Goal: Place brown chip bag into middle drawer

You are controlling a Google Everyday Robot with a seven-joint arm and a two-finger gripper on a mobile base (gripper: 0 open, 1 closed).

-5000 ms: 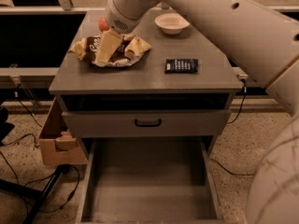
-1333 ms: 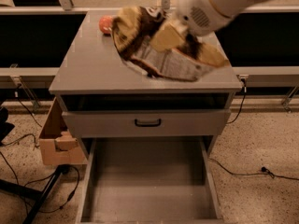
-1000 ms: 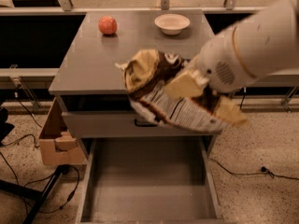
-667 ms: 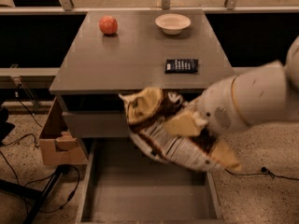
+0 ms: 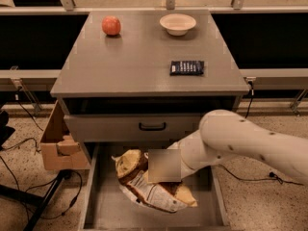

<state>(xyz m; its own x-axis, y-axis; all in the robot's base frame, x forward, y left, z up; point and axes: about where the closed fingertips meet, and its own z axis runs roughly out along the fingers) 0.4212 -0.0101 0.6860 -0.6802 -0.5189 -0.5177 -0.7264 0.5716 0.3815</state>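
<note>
The arm reaches in from the right, and the tool [image 5: 164,166] is down inside the open middle drawer [image 5: 103,211], right against the top of the brown chip bag [image 5: 155,192]. The tool is hidden from view, so I cannot tell whether it grips the bag. The bag sits tilted over the middle of the drawer's grey floor. Up on the table [image 5: 134,71] are an orange-red apple [image 5: 111,25], a white bowl [image 5: 177,23] and a navy packet [image 5: 186,67].

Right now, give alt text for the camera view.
The gripper is down at the brown chip bag inside the open middle drawer. On the cabinet top sit an orange-red apple, a white bowl and a navy packet.
</note>
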